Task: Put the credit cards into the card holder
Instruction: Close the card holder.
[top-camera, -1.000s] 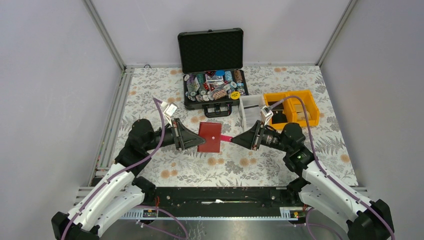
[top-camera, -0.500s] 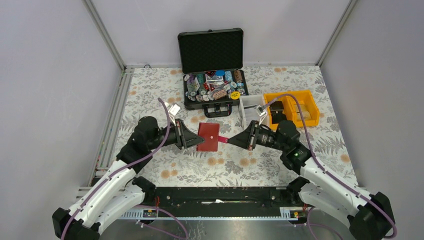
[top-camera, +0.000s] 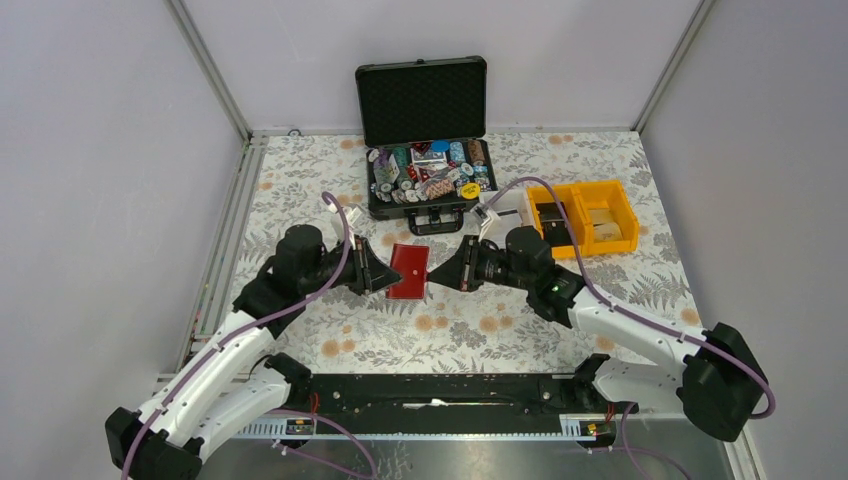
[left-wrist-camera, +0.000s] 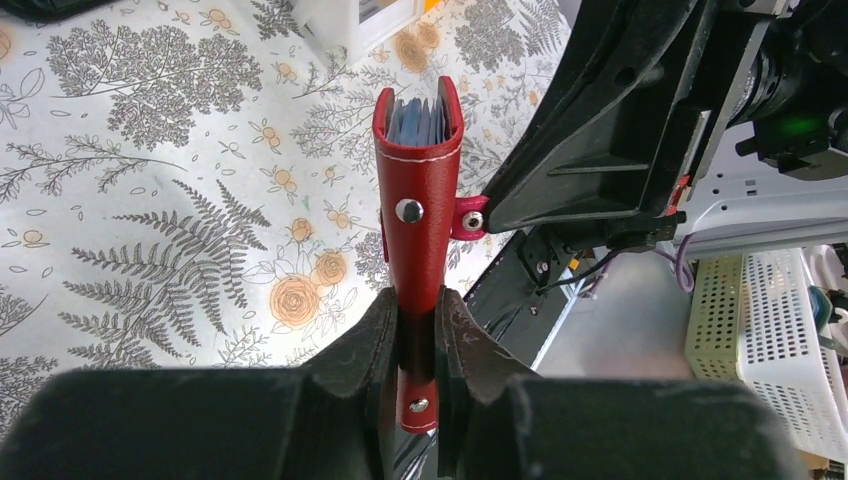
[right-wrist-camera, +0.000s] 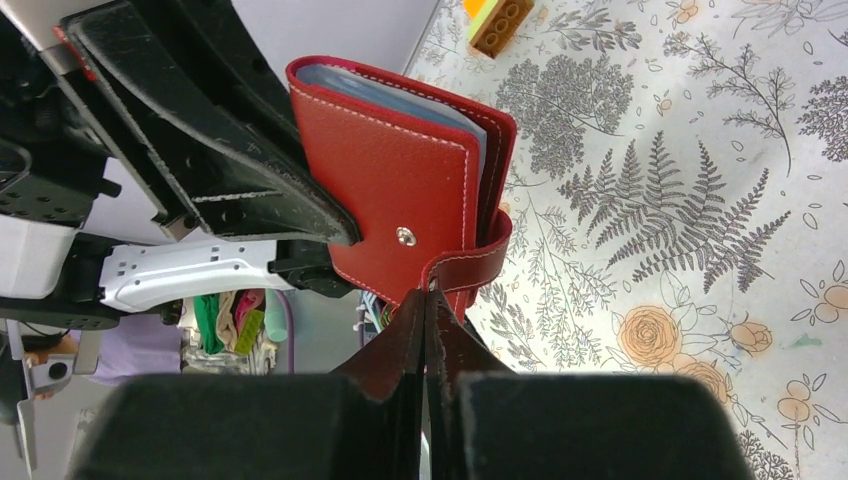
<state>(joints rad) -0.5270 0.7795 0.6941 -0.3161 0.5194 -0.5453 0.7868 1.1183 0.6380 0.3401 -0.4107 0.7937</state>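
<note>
The holder (top-camera: 408, 272) is held near the middle of the desk (top-camera: 300, 180), gripped from two sides. The left hand (top-camera: 385, 278) is closed narrowly on its edge at 9 o'clock. In the left wrist view, its fingers (left-wrist-camera: 385, 335) are pressed against both red faces, and the holder is seen edge-on between them. The right hand (top-camera: 440, 278) comes in from 3 o'clock. Its fingertips are brought fully together on the tab (right-wrist-camera: 470, 262), which is pinched at its end and curves round the holder's open side. One snap stud is seen on the tab and another on the front face, and the two are apart. The holder is folded, though its top is slightly spread. Pale blue cards (right-wrist-camera: 385, 93) are seen tucked inside, their edges showing along the top. The holder is held up clear of the desk.

At 12 o'clock from the holder an open black case (top-camera: 425, 105) stands with its lid raised, and its tray is filled with chips (top-camera: 425, 170). At 2 o'clock, past the right arm, a yellow bin (top-camera: 628, 215) is set on the floral cloth, well apart from the holder
</note>
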